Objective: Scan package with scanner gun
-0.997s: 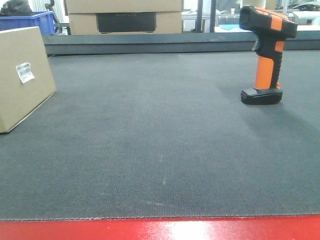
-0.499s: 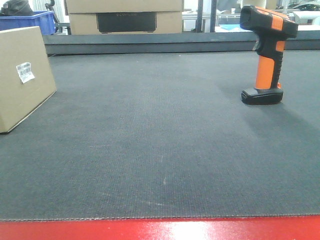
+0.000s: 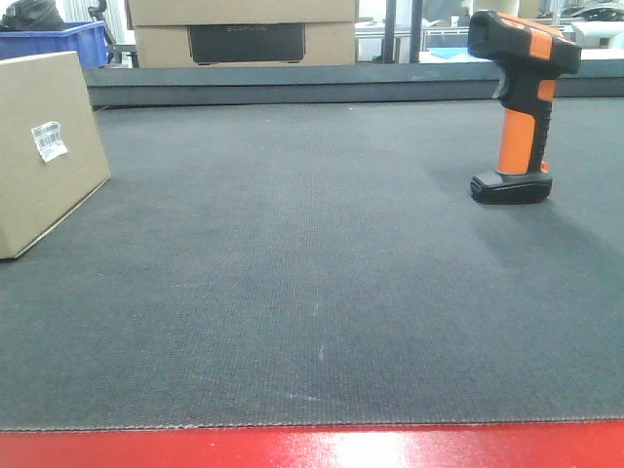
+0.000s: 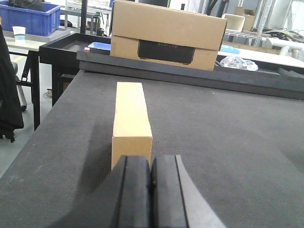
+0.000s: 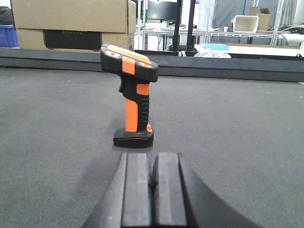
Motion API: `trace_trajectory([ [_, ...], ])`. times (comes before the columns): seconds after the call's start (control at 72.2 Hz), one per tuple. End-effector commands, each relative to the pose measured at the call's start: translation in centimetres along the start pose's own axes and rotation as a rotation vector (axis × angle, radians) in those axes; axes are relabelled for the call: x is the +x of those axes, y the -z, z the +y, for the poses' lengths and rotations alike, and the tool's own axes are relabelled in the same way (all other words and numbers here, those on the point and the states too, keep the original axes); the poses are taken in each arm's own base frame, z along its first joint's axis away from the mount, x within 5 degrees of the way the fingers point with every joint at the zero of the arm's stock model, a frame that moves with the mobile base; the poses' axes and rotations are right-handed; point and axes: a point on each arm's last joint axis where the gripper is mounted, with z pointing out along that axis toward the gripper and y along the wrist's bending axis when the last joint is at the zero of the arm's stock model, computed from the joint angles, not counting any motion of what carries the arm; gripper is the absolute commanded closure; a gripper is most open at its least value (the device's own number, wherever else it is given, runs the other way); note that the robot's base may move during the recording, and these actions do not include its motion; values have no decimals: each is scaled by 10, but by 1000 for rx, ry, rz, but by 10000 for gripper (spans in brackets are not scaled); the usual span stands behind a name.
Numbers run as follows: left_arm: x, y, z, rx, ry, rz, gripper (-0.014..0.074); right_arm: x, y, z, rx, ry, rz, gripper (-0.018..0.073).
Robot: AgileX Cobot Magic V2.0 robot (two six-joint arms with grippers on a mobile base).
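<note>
The package (image 3: pixel 44 146), a plain tan box with a small white barcode label (image 3: pixel 48 140), stands on edge at the left of the dark mat. In the left wrist view the package (image 4: pixel 131 118) is end-on, just ahead of my left gripper (image 4: pixel 151 164), which is shut with nothing in it. The scanner gun (image 3: pixel 520 102), black with an orange handle, stands upright on its flat base at the right. From the right wrist the scanner gun (image 5: pixel 133 97) is a short way ahead of my right gripper (image 5: pixel 153 161), also shut and empty. Neither gripper shows in the front view.
A larger cardboard box with a dark panel (image 3: pixel 244 34) sits behind the mat's raised back edge (image 3: pixel 292 83). A blue crate (image 3: pixel 63 41) is at the far left. A red strip (image 3: pixel 312 448) borders the mat's near edge. The mat's left edge (image 4: pixel 47 137) drops to the floor.
</note>
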Motion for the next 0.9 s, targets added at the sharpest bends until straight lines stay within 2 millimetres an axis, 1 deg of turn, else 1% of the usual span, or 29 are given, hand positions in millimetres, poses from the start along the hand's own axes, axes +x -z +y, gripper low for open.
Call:
trace_trajectory([
  [0.0, -2, 1, 0, -4, -4, -25, 707, -2, 0, 0, 5, 4, -25, 727],
  [0.125, 6, 0, 4, -38, -124, -42, 707, -2, 0, 0, 5, 4, -25, 727],
  [0.208, 16, -1, 4, -22, -167, -115, 707, -2, 0, 0, 5, 4, -25, 727],
  [0.263, 30, -2, 5, -12, -174, -149, 707, -2, 0, 0, 5, 4, -25, 727],
  [0.332, 48, -2, 7, -4, -134, -164, 707, -2, 0, 0, 5, 4, -25, 727],
  [0.416, 73, -3, 10, -15, -74, -135, 707, -2, 0, 0, 5, 4, -25, 727],
  [0.513, 91, -7, 14, -31, -45, -101, 707, -2, 0, 0, 5, 4, -25, 727],
  [0.554, 88, -6, 13, -27, -34, -130, 707, -2, 0, 0, 5, 4, -25, 727],
  [0.609, 90, -7, 13, -31, -34, -108, 707, -2, 0, 0, 5, 4, -25, 727],
  [0.887, 90, -7, 13, -30, -27, -110, 707, -2, 0, 0, 5, 4, -25, 727],
])
